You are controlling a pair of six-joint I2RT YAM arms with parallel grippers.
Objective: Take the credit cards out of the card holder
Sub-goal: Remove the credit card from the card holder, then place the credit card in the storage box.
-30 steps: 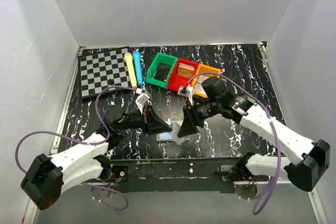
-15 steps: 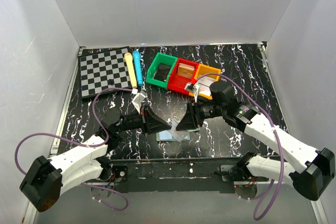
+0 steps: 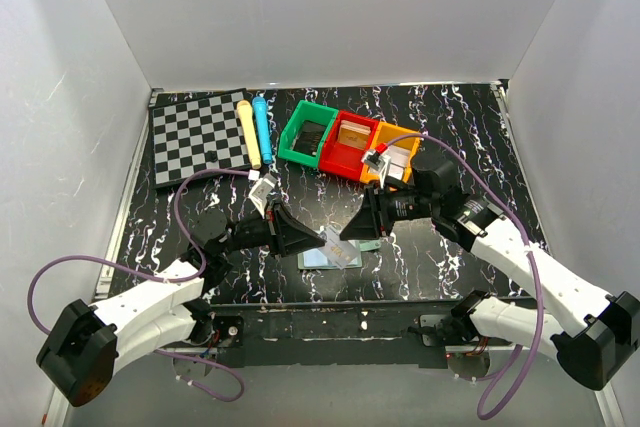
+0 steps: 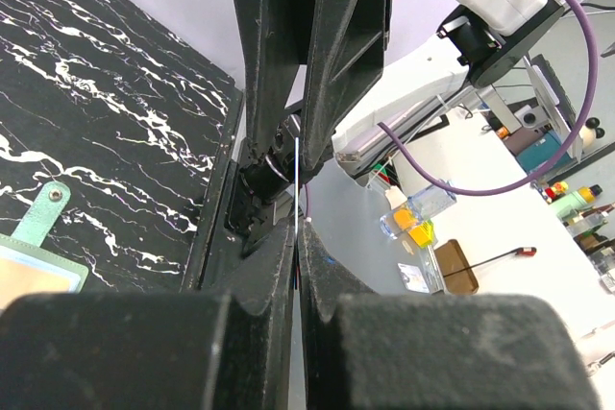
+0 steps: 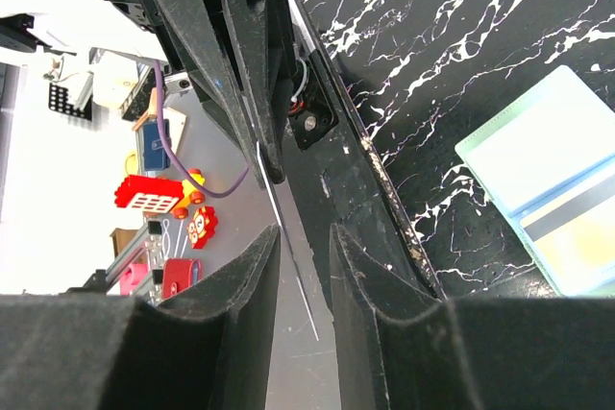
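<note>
right gripper (image 3: 347, 231) narrower around credit card (image 3: 338, 248)

Bright, even overhead light; wrist views blur up close.

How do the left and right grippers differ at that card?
The left gripper is shut on the card; the right gripper is open, straddling the card with gaps. The left gripper comes from the left, the right gripper from the right. Both meet tip to tip by the card holder.
</note>
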